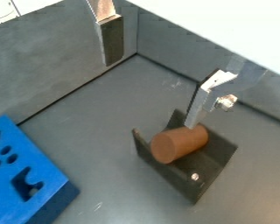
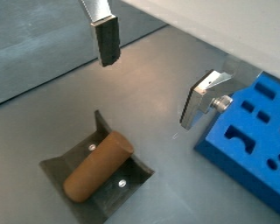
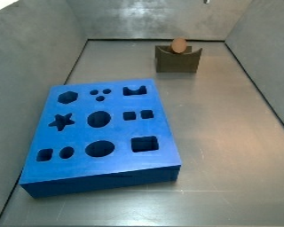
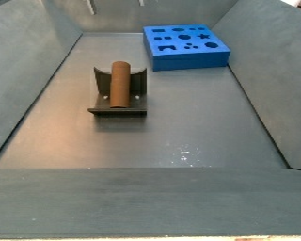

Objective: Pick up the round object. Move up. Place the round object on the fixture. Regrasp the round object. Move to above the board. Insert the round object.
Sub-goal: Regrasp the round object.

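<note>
Round object (image 4: 116,83): laid in fixture (image 4: 139,92), placing apparently done. Gripper (image 2: 157,74): above the fixture, parted wide, empty. Board (image 3: 99,133): unfilled. Outstanding: regrasp, insertion.

The gripper (image 2: 154,70) shows 2 flat silver plate fingers, each tipped with a dark pad. In a wrist view, 1 finger (image 2: 105,37) at the upper middle of the frame ends in a long black rectangular pad, and the other finger (image 2: 202,98), right of centre, is a bent, shiny plate carrying a round metal screw head. In both wrist views the plates look thin and bare, without markings.
</note>
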